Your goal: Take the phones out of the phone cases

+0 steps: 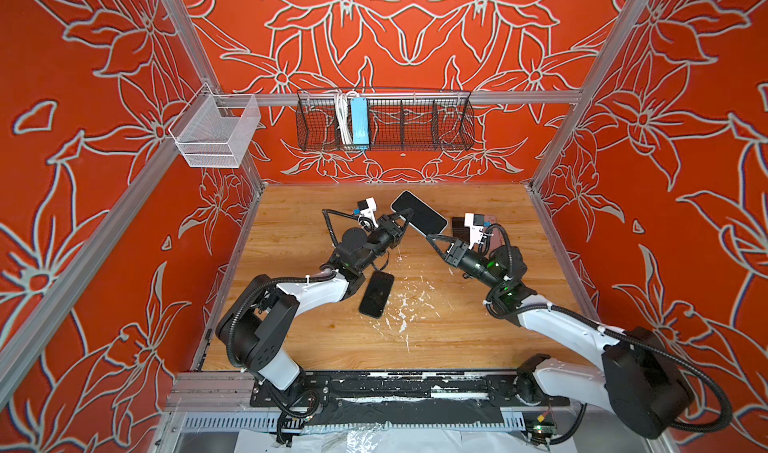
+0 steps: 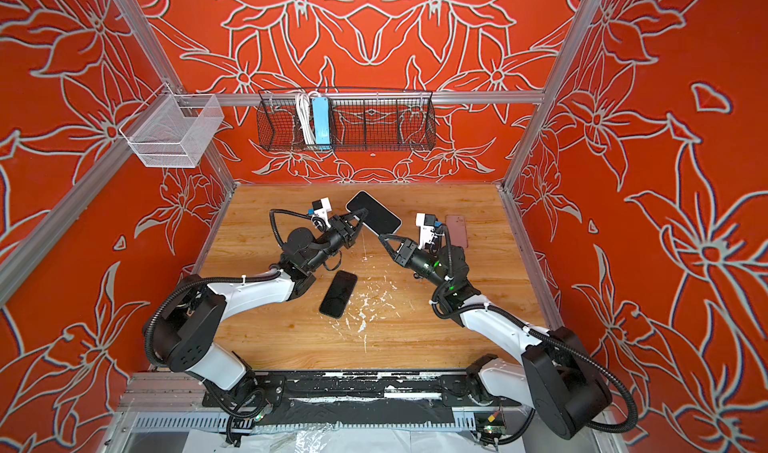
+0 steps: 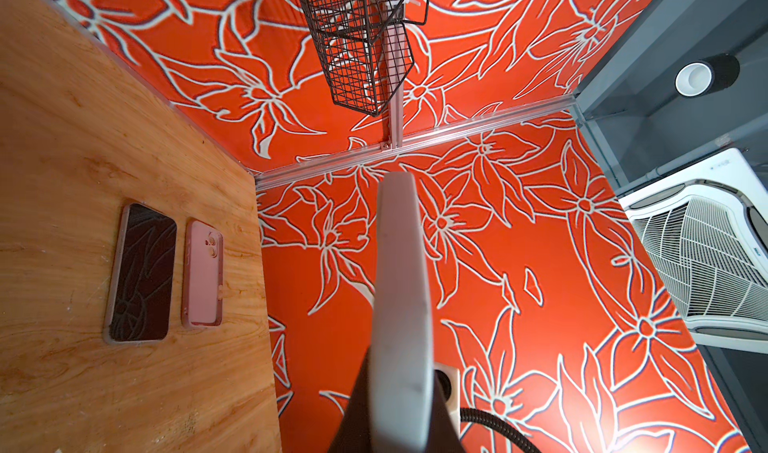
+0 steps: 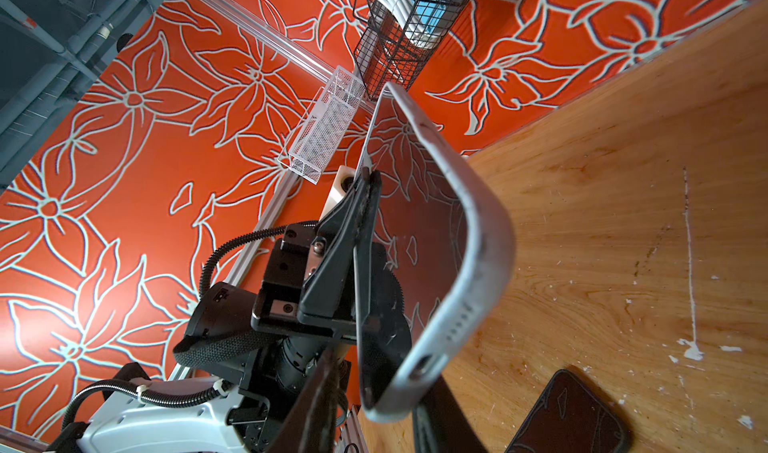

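Observation:
The phone (image 1: pixel 419 214) (image 2: pixel 374 214), dark screen up, sits in a light grey phone case (image 4: pixel 469 264) and is held tilted in the air over the table's far middle. My left gripper (image 1: pixel 405 220) (image 2: pixel 359 218) (image 4: pixel 365 180) is shut on one long edge of the case, whose grey rim (image 3: pixel 399 264) runs up from between its dark fingers (image 3: pixel 361 409). My right gripper (image 1: pixel 430 237) (image 2: pixel 382 237) (image 4: pixel 374 397) straddles the case's lower corner. Its jaws are open, with a gap showing between one finger (image 4: pixel 320 401) and the case.
A bare black phone (image 1: pixel 377 293) (image 2: pixel 338 293) (image 4: pixel 573 413) lies on the wooden table near the middle. At the far right lie a dark-screened phone (image 3: pixel 141 272) (image 1: pixel 459 226) and a pink case (image 3: pixel 203 274) (image 2: pixel 457 230). A black wire basket (image 1: pixel 384 122) and a white mesh basket (image 1: pixel 216 133) hang on the walls.

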